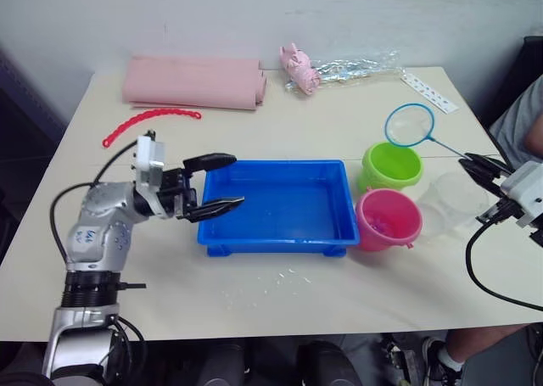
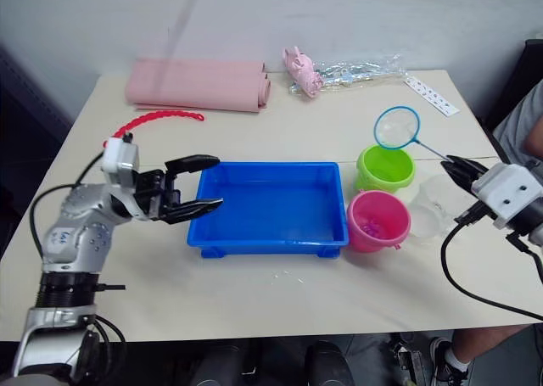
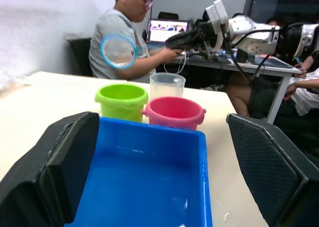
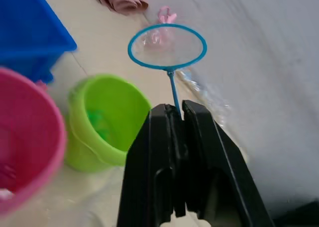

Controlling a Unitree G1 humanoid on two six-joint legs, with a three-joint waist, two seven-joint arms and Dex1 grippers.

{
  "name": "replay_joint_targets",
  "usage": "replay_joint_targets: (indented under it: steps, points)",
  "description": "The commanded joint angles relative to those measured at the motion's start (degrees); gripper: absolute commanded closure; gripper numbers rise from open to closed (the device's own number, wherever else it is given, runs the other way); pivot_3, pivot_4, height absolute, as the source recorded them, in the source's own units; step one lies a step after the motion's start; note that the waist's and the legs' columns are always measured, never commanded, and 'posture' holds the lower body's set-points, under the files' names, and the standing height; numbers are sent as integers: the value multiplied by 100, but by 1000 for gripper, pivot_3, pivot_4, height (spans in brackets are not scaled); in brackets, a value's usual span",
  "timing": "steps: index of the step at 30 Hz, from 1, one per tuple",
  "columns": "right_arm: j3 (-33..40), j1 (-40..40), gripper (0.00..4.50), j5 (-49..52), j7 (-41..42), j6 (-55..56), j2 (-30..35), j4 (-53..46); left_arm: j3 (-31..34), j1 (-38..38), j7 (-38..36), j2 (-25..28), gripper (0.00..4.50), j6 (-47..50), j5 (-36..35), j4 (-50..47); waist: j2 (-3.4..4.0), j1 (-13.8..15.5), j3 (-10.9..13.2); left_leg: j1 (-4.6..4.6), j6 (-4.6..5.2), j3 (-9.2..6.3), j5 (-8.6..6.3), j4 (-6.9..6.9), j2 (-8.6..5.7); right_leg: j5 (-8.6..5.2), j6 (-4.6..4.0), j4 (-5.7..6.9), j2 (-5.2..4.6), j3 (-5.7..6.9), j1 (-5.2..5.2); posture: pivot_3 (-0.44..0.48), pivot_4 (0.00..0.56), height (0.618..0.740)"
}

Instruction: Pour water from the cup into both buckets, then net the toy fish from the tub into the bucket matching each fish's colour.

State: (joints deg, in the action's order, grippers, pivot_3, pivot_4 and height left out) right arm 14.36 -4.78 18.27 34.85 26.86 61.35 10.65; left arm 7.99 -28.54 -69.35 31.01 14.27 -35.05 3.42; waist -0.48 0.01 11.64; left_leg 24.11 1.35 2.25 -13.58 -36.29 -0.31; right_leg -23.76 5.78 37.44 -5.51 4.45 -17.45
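— How many of each are you seeing?

— One tub (image 1: 276, 208), two buckets, green (image 1: 392, 166) and pink (image 1: 388, 219), sitting just beside the tub's end, and one cup (image 1: 450, 201) beside them.

— And your hands?

— My right gripper (image 4: 179, 112) is clamping the net (image 2: 397, 127) by its handle, hoop hovering past the green bucket. My left gripper (image 1: 222, 182) is spreading apart over the tub's other rim. A pink mat is lying beyond the tub.
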Motion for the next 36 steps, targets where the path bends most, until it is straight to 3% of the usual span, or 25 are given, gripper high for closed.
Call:
replay_joint_targets:
  steps: [1, 5, 12, 15, 23, 31, 36]
  points:
    - [60, 276, 4500, 2639, 1364, -2198, -22, -1713, 481, -265, -91, 539, 23, 606, -510, -6, 0, 6, 0, 0, 1, -1, -1, -1, 0, 0, 0, -1, -1, 0, 2, 0, 150, 740]
    - [-371, 347, 4500, 2610, 1846, -2540, -151, -2413, 629, 109, -402, 909, 23, 533, -464, -227, 0, 6, 0, 0, 2, -8, -1, -2, 0, 0, 0, -3, -3, 0, 2, 0, 150, 740]
    - [-1673, -47, 4500, 2000, 2990, -2591, -815, -2656, 766, 1679, -1776, 1760, 23, -387, -136, -995, -1, -19, 1, 0, 0, -6, -3, 9, 2, 0, 0, -19, -3, -5, -3, 0, 150, 740]
    - [-2227, -47, 4500, 1444, 3456, -2156, -1042, -2515, 975, 2155, -1737, 1777, 23, -442, -167, -1189, -1, 3, 0, 0, -1, -7, -3, 6, 2, 0, -1, -43, -5, -4, -1, 0, 150, 740]
    - [-3069, -292, 4500, 209, 3364, -1452, -2310, -1245, 938, 3226, -1761, 1770, 23, -757, -27, -1669, -5, -21, -2, -4, 4, -10, -6, 1, -1, 2, -3, -42, -13, -4, 3, 0, 150, 740]
    - [-3360, -541, 4500, -464, 3403, -794, -3178, 72, 980, 3434, -1388, 1806, 23, -554, -164, -2036, -8, -17, -4, -5, 2, -10, -4, 1, -2, 2, -3, -36, -12, -5, 1, 0, 150, 740]
    - [-3351, -602, 4500, -645, 3400, -682, -3370, 529, 925, 3446, -1281, 1811, 23, -429, -173, -2079, -7, -27, -3, -8, 1, -8, -4, 4, -2, 2, -4, -34, -11, -6, 0, 0, 150, 740]
